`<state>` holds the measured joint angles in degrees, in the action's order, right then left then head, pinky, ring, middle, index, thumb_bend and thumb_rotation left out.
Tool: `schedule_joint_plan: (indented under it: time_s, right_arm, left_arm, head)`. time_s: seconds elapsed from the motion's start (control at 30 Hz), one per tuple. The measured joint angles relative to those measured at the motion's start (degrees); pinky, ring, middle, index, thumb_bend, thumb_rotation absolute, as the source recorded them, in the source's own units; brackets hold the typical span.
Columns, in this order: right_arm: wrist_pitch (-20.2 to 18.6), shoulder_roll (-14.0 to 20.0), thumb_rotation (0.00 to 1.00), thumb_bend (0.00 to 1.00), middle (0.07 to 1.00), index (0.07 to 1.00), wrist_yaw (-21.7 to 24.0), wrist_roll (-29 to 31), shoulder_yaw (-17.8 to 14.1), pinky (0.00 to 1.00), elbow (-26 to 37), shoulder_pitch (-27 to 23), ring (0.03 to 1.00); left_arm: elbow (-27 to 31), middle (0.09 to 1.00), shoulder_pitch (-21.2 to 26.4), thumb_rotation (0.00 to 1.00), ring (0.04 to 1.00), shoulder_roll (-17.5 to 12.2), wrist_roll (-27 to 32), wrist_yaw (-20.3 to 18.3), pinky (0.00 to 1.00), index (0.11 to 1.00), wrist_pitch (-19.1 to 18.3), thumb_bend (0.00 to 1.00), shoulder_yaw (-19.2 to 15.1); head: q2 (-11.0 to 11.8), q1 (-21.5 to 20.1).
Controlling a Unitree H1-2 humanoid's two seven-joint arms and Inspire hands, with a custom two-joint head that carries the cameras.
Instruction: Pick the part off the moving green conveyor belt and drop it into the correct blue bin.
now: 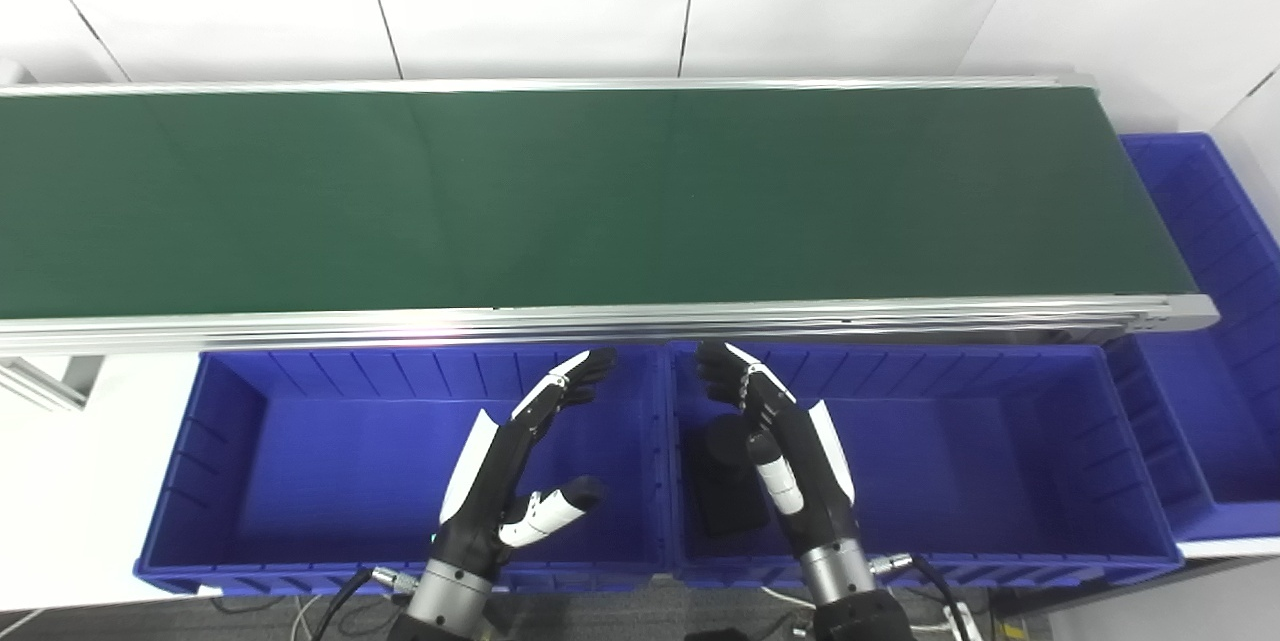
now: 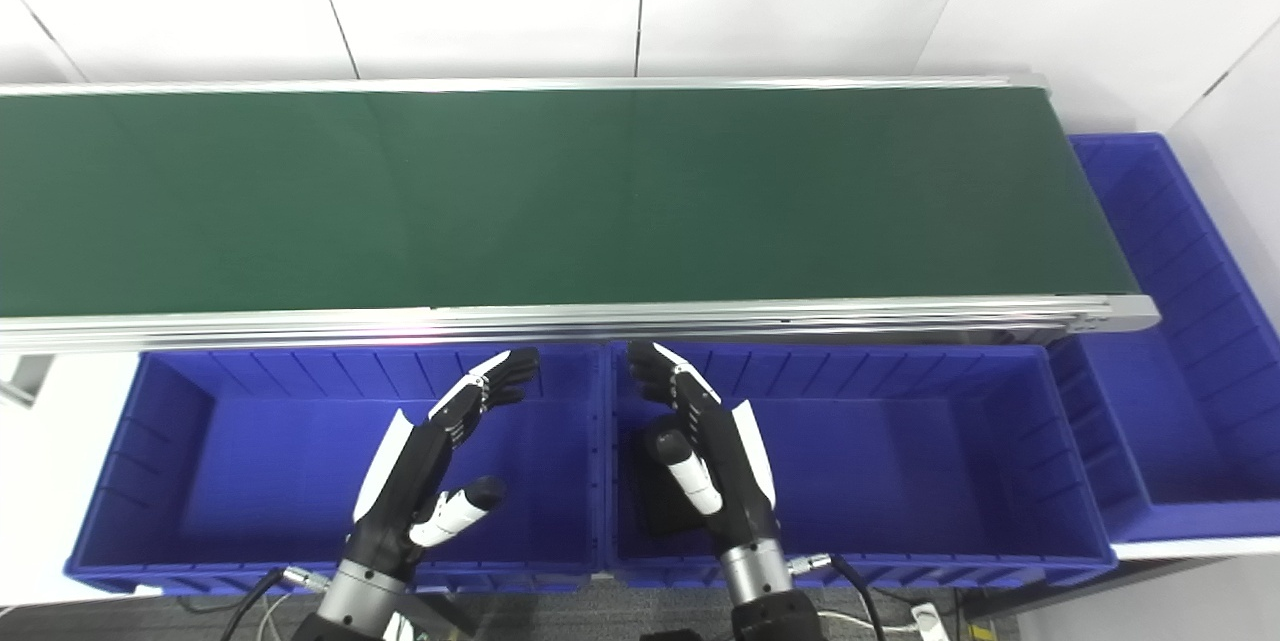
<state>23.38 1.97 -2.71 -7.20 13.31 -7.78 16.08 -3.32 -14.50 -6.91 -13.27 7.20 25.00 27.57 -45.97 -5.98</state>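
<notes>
Waiting state: left hand [image 1: 510,481] spread and empty over the left bin [image 1: 230,481], nothing in that bin. Belt [image 1: 560,201] bare across the view. Right hand [image 1: 790,461] loose-fingered, holding nothing, above the middle bin [image 1: 1000,461], where a dark part [image 1: 725,491] already lies. Drop looks done; far-right bin [image 1: 1200,321] shows no part.
</notes>
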Motion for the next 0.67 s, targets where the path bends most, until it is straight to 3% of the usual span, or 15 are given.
schedule_joint_plan:
  time_s: [0.1,0.37,0.67]
  right_arm:
    - [0.0,0.0,1.0,0.87,0.839,0.824,-0.3,-0.2,0.1,0.81,-0.3,0.0,0.843]
    - [0.2,0.0,1.0,0.87,0.839,0.825,-0.9,-0.3,0.2,0.83,-1.4,0.1,0.848]
    - [0.4,0.7,1.0,0.85,0.839,0.834,-1.1,-0.3,0.7,0.82,-2.1,0.5,0.844]
  left_arm:
    - [-0.5,0.862,0.3,0.91,0.851,-0.3,0.0,0.6,0.8,0.852,0.0,0.81,0.5]
    - [-2.1,0.862,1.0,0.88,0.852,-0.5,0.0,1.6,0.8,0.851,0.0,0.81,2.5]
    - [-3.9,0.869,1.4,0.88,0.856,-1.4,-1.0,3.4,0.82,0.856,0.0,0.82,4.5]
  head:
    - [0.6,0.3]
    - [4.8,1.0]
    - [5.6,1.4]
